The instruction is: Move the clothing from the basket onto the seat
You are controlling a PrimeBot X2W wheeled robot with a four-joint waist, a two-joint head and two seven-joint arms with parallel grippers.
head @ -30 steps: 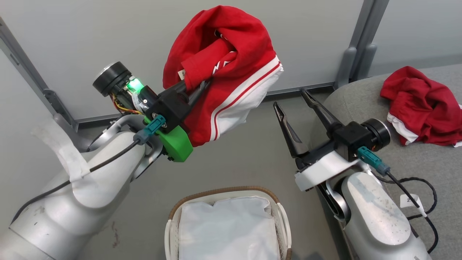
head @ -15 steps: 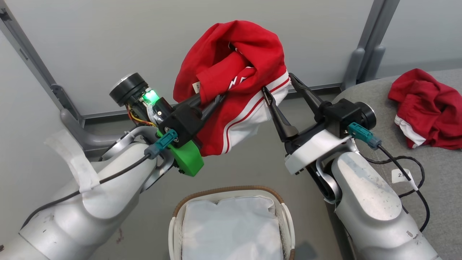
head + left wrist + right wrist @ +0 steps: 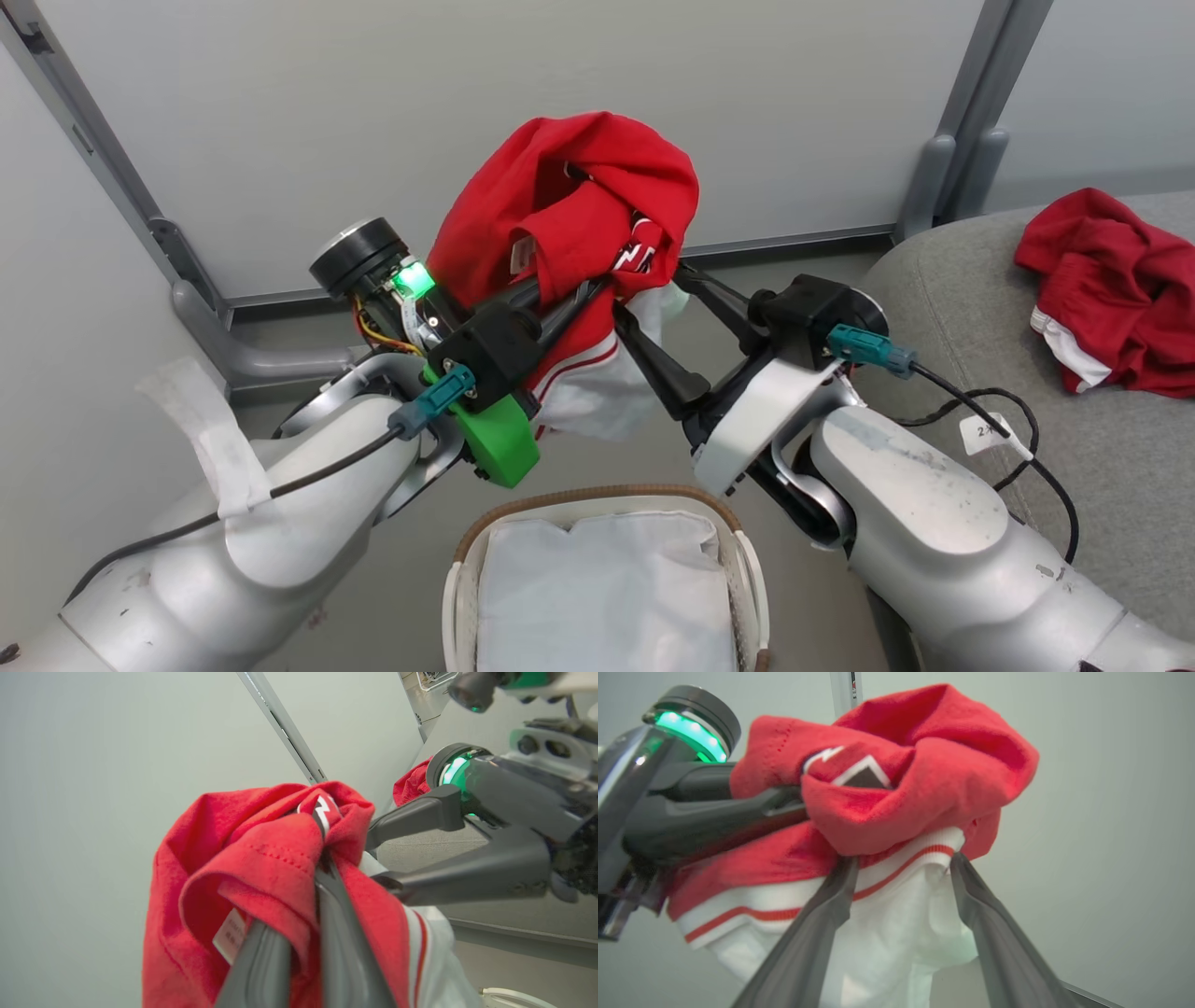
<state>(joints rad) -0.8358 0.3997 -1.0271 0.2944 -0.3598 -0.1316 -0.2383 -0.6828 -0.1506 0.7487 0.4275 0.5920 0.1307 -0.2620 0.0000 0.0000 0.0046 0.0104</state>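
The left gripper [image 3: 565, 294] has its fingers clenched on the bunched red garment [image 3: 569, 187], held in the air up beyond the basket [image 3: 597, 495]. The right gripper [image 3: 651, 291] has its fingers spread around the white-striped hem, gripping nothing. If the left lets go before they close, or they pinch only loose trim, the garment could fall to the floor [image 3: 401, 597] short of the grey seat [image 3: 934, 308].

The clothing [image 3: 569, 215] is soft matt cloth; the basket [image 3: 752, 597] smooth white plastic, woven-rimmed; the seat [image 3: 1139, 467] matt grey fabric.
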